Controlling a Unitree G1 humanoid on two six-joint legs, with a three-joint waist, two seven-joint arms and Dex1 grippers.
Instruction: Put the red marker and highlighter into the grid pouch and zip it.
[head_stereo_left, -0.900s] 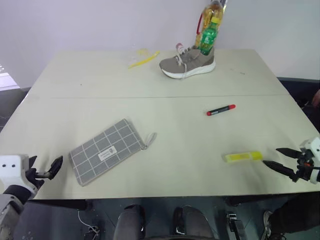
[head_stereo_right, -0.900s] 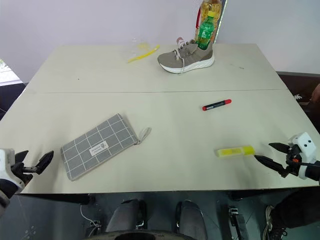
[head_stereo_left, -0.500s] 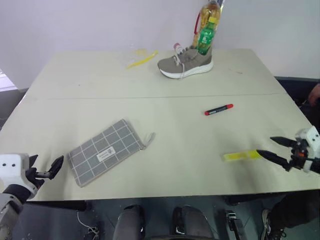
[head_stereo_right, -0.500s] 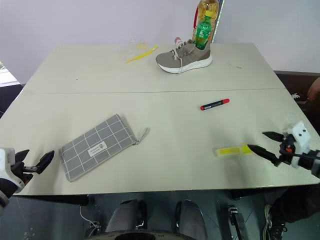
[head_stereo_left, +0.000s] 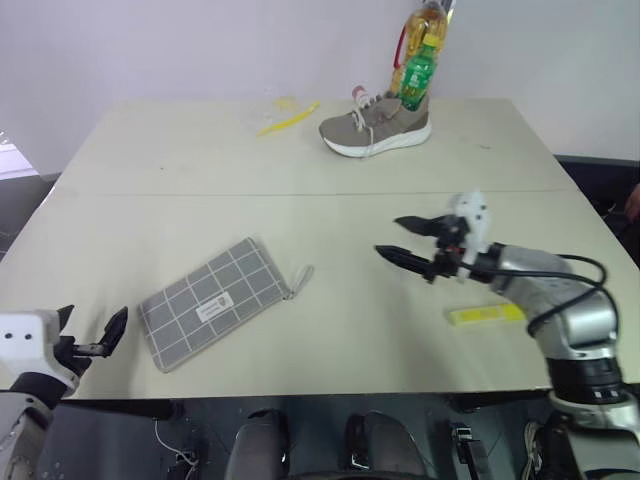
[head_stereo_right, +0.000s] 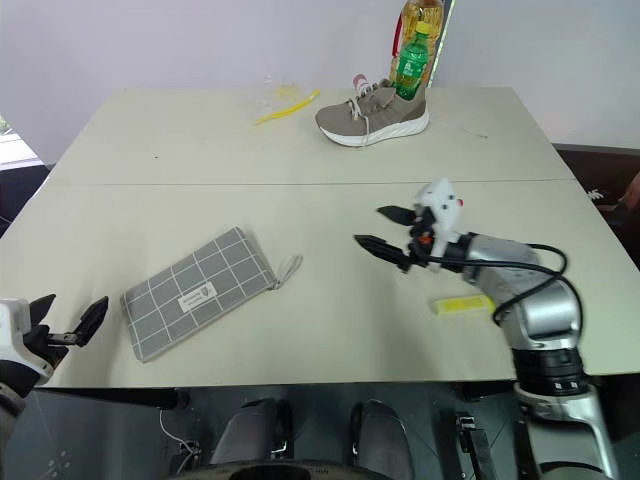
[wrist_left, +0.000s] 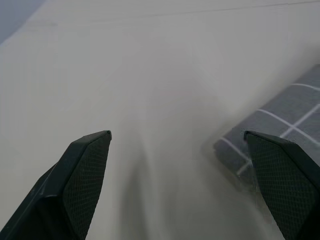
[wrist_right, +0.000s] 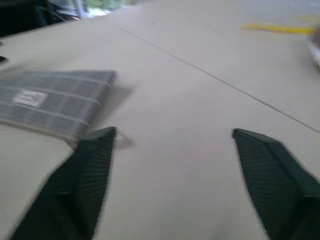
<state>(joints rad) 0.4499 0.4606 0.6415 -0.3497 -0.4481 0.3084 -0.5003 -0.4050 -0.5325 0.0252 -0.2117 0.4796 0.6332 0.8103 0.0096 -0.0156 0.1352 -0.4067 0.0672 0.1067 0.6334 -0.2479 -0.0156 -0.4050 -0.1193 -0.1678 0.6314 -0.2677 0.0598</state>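
Grid pouch (head_stereo_left: 214, 301): grey, white-lined, labelled (strap attached), laid flat; highlighter (head_stereo_left: 485, 314) yellow; both grippers, left gripper (head_stereo_left: 92, 338) and right gripper (head_stereo_left: 404, 240), held wide, empty.

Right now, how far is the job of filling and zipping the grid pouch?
Done: nothing yet. The grid pouch lies flat on the table, and the highlighter lies apart from it. In hand: nothing; the right gripper hangs open and empty over the table's middle, the left gripper open near the pouch. Left: both pens in, then the zip. The red marker seems hidden behind the right arm.
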